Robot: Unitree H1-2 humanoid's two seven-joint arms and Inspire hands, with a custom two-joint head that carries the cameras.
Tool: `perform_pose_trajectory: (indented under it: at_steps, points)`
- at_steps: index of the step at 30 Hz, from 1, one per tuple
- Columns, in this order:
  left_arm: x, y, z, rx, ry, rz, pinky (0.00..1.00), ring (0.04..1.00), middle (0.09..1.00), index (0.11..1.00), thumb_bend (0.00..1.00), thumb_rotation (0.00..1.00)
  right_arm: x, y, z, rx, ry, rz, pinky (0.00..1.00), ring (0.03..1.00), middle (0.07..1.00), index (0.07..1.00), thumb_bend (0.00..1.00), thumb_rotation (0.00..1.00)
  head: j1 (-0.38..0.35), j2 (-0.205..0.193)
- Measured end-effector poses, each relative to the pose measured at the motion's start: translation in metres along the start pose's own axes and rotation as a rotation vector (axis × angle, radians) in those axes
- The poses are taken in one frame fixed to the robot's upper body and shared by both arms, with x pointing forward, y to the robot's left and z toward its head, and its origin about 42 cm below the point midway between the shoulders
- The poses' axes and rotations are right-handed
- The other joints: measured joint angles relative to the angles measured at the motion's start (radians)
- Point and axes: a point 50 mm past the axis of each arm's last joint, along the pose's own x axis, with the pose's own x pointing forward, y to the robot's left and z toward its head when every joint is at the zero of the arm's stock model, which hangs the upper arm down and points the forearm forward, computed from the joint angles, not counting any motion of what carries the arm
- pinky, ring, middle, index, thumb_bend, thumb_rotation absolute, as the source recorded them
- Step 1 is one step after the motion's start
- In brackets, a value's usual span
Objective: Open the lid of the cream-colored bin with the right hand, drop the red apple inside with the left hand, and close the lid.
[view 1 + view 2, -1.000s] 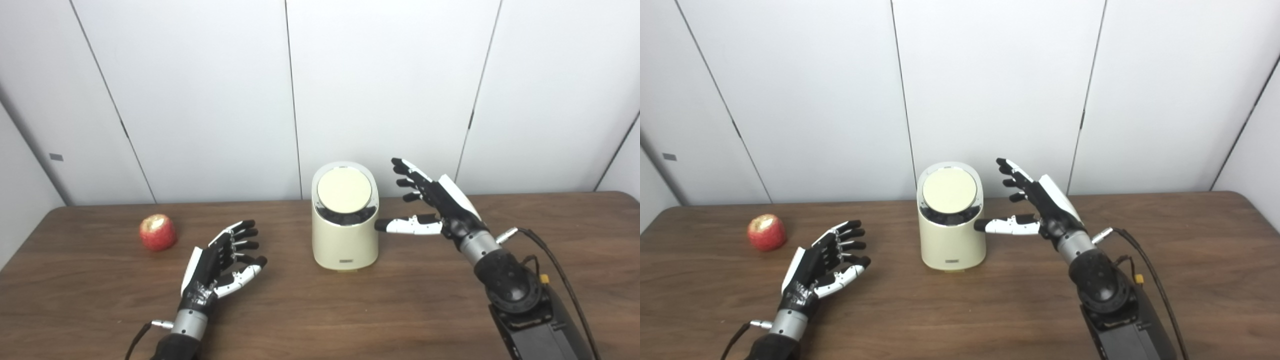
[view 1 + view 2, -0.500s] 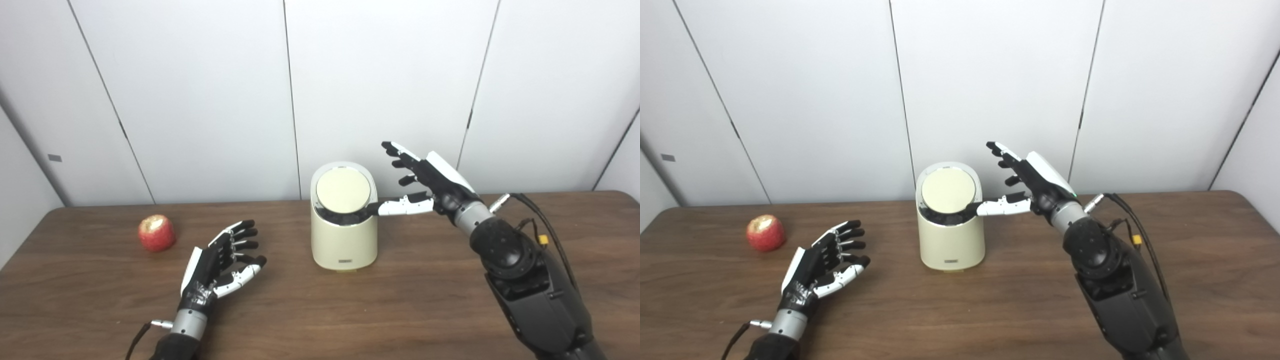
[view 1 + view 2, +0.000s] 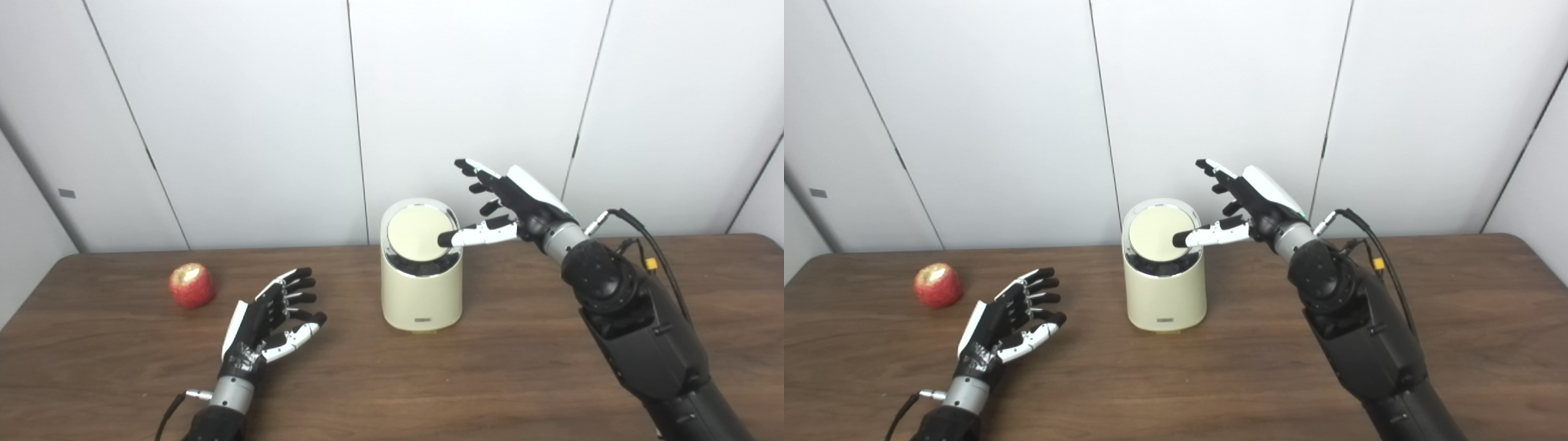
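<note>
The cream-colored bin (image 3: 421, 294) stands at the middle of the brown table, its round lid (image 3: 416, 233) down. My right hand (image 3: 511, 205) is open just right of the bin's top, fingers spread, with its thumb tip over the lid's right edge. The red apple (image 3: 192, 285) lies on the table at the far left. My left hand (image 3: 269, 321) is open and empty, resting on the table between the apple and the bin. The same scene shows in the right eye view, with the bin (image 3: 1165, 294) and the apple (image 3: 937, 285).
The brown table (image 3: 490, 373) reaches to the white panelled wall (image 3: 245, 122) just behind the bin. A black cable (image 3: 643, 245) loops off my right forearm.
My right hand has risen and moved left, from beside the bin's wall to its top; the thumb now reaches over the lid. The left hand, apple and bin have not moved.
</note>
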Motion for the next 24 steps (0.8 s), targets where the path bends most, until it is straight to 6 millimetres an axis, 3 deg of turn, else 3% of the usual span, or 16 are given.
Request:
perform_pose_trajectory:
  at_steps: [10, 17, 24]
  points:
    - [0.0, 0.0, 0.0, -0.004, 0.0, -0.006, 0.6, 0.725, 0.796, 0.837, 0.53, 0.04, 0.017, 0.014, 0.002, -0.024, 0.031, 0.029, 0.79, 0.909, 0.943, 0.944, 0.77, 0.47, 0.0, 0.0]
    - [0.001, 0.0, 0.0, -0.004, -0.001, -0.007, 0.6, 0.726, 0.793, 0.835, 0.53, 0.06, 0.026, 0.024, 0.007, -0.072, 0.041, 0.025, 0.72, 0.868, 0.915, 0.929, 0.82, 0.5, 0.005, 0.002]
    - [0.0, 0.0, 0.0, -0.004, -0.001, -0.006, 0.6, 0.724, 0.796, 0.839, 0.53, 0.06, 0.031, 0.029, 0.005, -0.082, 0.057, 0.033, 0.76, 0.885, 0.926, 0.936, 0.81, 0.52, 0.009, 0.003]
